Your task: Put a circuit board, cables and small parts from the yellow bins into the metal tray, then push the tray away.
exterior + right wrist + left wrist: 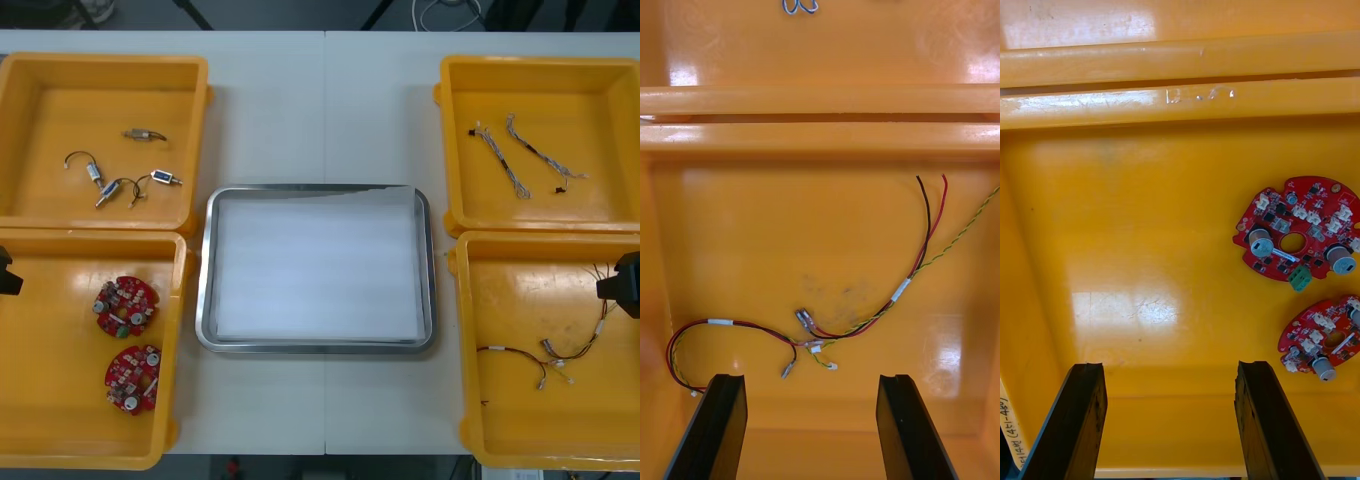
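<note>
The metal tray (pixel 205 300) lies mid-table, white inside, with nothing in it. Two round red circuit boards (pixel 126 306) (pixel 132 378) lie in the near left yellow bin (pixel 60 440); the left wrist view shows them (pixel 1296 238) (pixel 1322 345) beyond and to one side of my open left gripper (pixel 1169 420). My left gripper (pixel 6 272) sits at that bin's outer edge. Red, black and yellow cables (pixel 560 350) lie in the near right bin (pixel 500 440). My open right gripper (pixel 811 424) hovers over these cables (pixel 865 319); it shows at the right edge (pixel 625 285).
The far left bin (pixel 40 80) holds several small metal parts (pixel 125 175) with short wires. The far right bin (pixel 470 90) holds two twisted blue and white cables (pixel 520 160). Bare table surrounds the tray.
</note>
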`<state>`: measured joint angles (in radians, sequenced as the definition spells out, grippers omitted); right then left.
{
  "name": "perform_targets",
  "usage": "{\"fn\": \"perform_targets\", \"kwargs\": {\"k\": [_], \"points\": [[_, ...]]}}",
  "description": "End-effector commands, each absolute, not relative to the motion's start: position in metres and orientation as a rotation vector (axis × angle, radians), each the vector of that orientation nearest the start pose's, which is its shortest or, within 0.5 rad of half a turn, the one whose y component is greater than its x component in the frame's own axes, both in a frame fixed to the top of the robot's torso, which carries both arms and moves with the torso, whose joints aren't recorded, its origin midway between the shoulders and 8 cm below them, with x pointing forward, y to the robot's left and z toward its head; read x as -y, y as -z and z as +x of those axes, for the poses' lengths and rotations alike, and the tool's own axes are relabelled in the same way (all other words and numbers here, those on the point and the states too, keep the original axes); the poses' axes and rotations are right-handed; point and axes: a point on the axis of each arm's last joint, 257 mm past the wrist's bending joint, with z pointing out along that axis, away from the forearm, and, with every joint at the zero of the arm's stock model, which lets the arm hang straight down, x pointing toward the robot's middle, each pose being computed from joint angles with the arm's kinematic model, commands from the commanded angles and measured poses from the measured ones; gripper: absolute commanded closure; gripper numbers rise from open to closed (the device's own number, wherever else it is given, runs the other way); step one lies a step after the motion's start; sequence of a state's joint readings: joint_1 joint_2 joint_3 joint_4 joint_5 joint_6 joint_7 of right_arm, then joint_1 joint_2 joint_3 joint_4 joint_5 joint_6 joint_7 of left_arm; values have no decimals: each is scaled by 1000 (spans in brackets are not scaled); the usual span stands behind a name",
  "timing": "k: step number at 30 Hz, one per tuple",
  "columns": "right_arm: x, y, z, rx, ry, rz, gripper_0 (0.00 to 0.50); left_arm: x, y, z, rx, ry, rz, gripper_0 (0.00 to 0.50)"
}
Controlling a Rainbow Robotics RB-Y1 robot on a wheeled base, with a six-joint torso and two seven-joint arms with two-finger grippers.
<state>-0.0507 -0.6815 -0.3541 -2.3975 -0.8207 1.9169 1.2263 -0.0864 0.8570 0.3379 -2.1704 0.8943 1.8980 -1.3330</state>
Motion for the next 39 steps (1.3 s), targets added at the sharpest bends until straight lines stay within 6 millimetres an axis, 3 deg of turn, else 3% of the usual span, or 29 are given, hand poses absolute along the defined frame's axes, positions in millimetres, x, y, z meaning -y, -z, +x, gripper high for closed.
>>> {"fn": "perform_targets", "kwargs": {"k": [1, 39], "points": [[344, 158, 351, -2599, -2, 28, 0, -406, 169, 350, -2721, -113, 93, 0], [344, 158, 351, -2599, -2, 28, 0, -406, 169, 350, -2721, -113, 93, 0]]}}
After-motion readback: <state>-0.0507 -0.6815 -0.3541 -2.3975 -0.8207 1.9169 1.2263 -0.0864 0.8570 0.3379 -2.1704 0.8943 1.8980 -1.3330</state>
